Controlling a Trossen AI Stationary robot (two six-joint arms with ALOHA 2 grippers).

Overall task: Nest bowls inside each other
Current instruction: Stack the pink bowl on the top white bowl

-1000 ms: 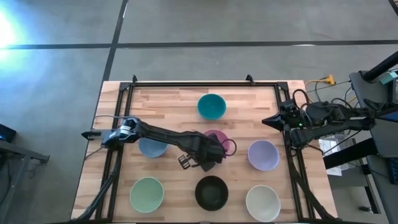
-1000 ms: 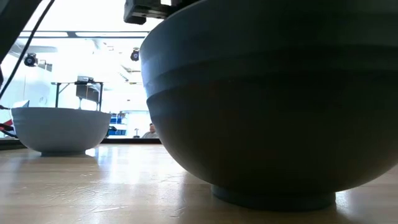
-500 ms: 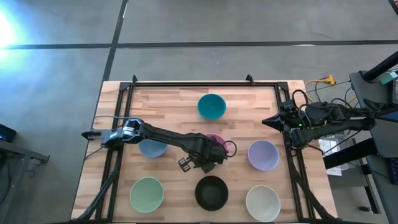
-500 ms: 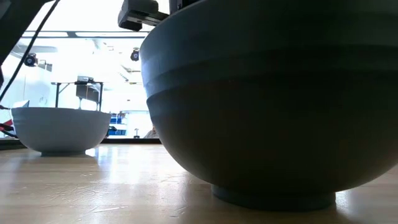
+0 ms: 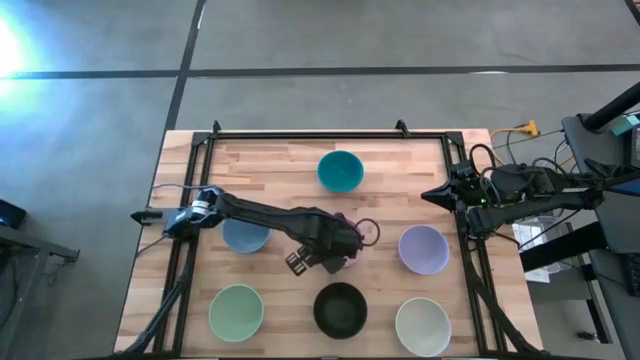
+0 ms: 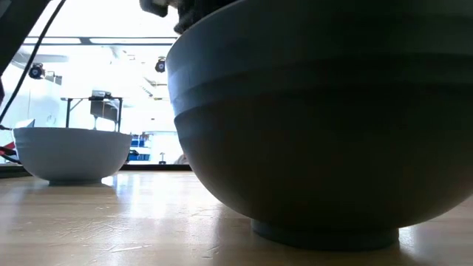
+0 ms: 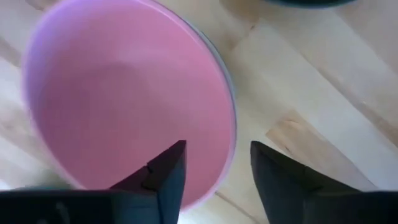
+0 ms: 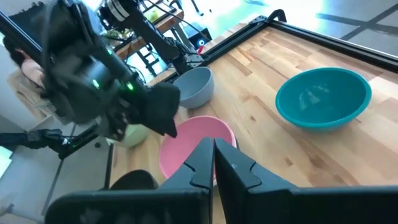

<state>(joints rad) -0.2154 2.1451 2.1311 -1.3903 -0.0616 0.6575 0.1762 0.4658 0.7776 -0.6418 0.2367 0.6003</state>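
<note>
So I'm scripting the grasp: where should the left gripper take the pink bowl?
On its rim, from above: the pink bowl sits upright, mouth open, and the left gripper already straddles its edge, one finger inside, one outside.

High view straight down; low view table-level, near black bowl; both wrist views share pink bowl.

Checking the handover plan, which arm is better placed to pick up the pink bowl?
Left. The left gripper is open, its fingers straddling the pink bowl rim. The right gripper waits shut at the table's right edge.
</note>
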